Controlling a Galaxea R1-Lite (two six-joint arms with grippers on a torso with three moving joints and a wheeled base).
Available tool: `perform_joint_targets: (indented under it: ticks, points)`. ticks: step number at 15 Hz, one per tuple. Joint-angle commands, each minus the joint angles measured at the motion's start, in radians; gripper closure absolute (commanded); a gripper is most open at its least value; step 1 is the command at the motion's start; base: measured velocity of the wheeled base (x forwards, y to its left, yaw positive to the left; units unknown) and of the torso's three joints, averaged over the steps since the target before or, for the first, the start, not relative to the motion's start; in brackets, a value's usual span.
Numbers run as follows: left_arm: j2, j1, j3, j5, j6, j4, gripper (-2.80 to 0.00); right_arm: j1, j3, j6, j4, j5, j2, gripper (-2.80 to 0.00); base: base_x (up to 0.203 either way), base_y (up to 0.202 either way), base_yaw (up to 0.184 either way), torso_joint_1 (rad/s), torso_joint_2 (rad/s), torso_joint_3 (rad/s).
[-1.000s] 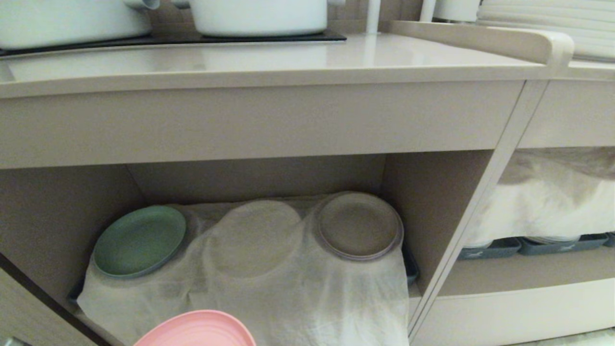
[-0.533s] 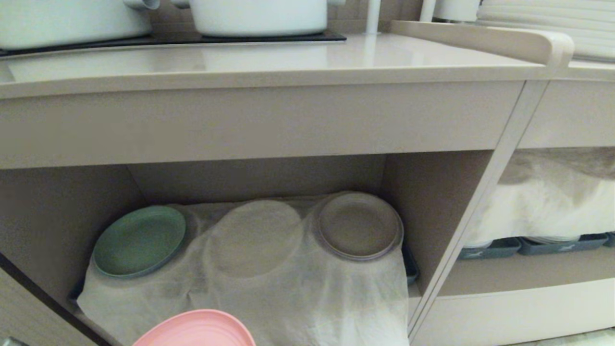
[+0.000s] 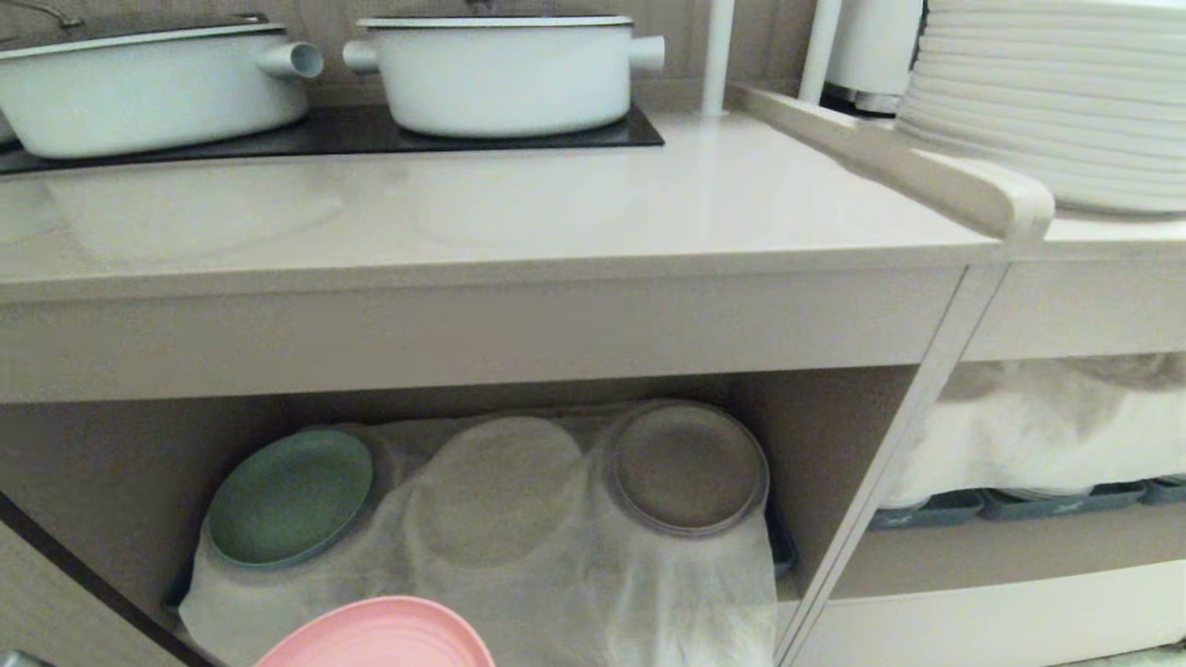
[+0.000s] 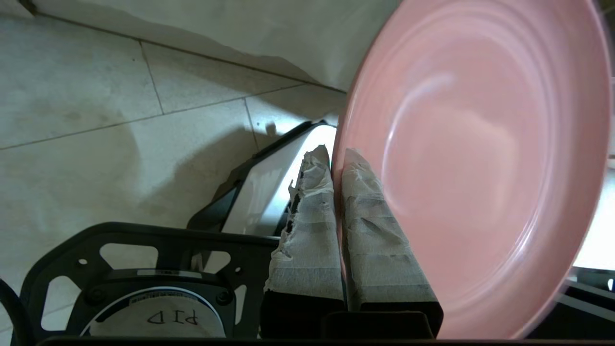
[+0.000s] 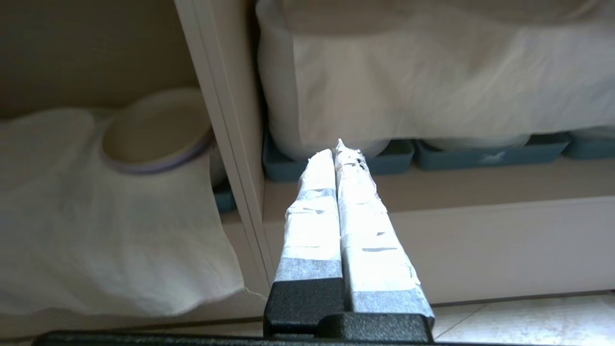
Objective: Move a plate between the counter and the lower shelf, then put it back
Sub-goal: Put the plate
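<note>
The plate (image 4: 480, 158) — rim pinched in the left jaws — hangs before the lower shelf (image 3: 120, 463).

The only legible text is "PID", seen upside down on a white round label (image 4: 153, 319) inside the black frame (image 4: 62, 259) of the robot's base.

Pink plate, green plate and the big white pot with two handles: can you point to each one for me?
small round pink plastic plate (image 4: 480, 158), left wrist view, middle of its inner face.
round green plate (image 3: 290, 497), head view, its flat centre.
big white two-handled pot (image 3: 500, 74), head view, its front wall.
</note>
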Motion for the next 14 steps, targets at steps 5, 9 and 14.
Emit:
perform_joint_targets:
  ticks: [5,9,14]
  points:
    - [-0.002,0.0,0.0,0.001,-0.004,0.002,0.0,0.0,0.0,-0.001,-0.002,0.0,0.001,0.0,0.0,0.0,0.0,0.178,-0.48,-0.286]
    - [-0.002,0.0,0.0,0.001,-0.004,0.002,0.0,0.0,0.0,-0.001,-0.002,0.0,0.001,0.0,0.0,0.0,0.0,0.203,-0.48,-0.281]
    - [-0.002,0.0,0.002,-0.001,-0.004,0.002,0.0,0.0,0.0,-0.001,-0.002,0.0,0.001,0.0,0.0,0.0,0.0,0.225,-0.5,-0.282]
